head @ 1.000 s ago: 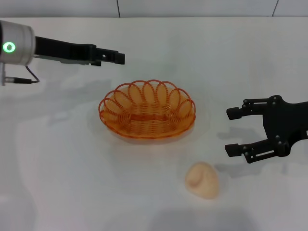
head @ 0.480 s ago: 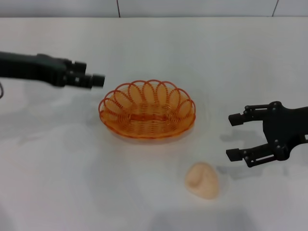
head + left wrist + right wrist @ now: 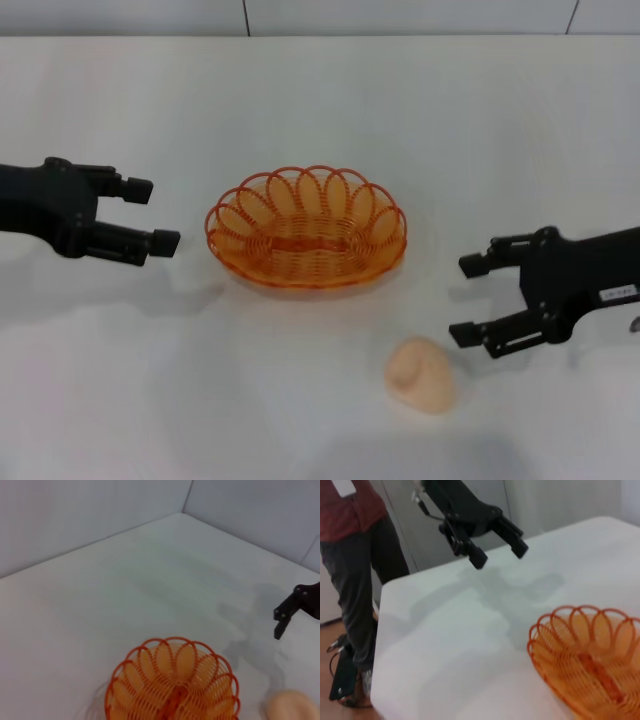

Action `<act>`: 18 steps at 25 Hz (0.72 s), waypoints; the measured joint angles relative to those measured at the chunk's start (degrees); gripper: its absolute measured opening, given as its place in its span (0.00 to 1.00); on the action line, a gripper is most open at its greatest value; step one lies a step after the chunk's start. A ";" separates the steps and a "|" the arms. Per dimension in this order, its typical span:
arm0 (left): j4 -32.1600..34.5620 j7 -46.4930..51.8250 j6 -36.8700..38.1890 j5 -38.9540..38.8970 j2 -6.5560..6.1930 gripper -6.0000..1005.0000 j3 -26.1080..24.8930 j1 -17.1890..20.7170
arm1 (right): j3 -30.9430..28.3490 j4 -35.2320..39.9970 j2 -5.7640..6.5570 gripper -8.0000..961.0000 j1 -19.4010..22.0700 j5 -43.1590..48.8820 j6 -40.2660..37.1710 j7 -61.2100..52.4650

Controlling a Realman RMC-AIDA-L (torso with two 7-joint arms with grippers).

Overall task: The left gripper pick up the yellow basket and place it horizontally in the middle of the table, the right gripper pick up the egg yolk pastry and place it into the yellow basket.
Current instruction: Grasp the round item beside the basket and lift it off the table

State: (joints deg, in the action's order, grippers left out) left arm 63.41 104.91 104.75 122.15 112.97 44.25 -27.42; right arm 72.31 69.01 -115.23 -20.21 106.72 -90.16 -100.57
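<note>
I see the orange basket (image 3: pixel 306 227) lying in the middle of the table (image 3: pixel 320 90), with nothing inside. My left gripper (image 3: pixel 150 213) hovers just beside it, fingers spread. My right gripper (image 3: pixel 466 298) is also spread, near the egg yolk pastry (image 3: pixel 421 374), not touching it.

Surfaces and finishes
Glossy translucent orange wire basket (image 3: pixel 306 228); smooth matt cream pastry (image 3: pixel 421 374); plain matt white bench (image 3: pixel 320 100).
</note>
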 joint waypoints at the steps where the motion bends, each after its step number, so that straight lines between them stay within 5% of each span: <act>1: 0.04 -0.23 0.18 0.02 -0.01 0.89 0.00 0.05 | 1.96 1.03 0.00 0.89 -0.05 1.39 0.73 -2.19; 18: 0.58 -0.61 0.18 0.01 0.07 0.89 -0.06 -0.65 | 12.99 7.14 -0.09 0.83 -1.02 9.15 3.72 -11.08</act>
State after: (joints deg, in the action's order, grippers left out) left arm 63.99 104.31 104.93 122.17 113.05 44.20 -28.07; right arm 85.30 76.15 -115.31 -21.24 115.87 -86.44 -111.65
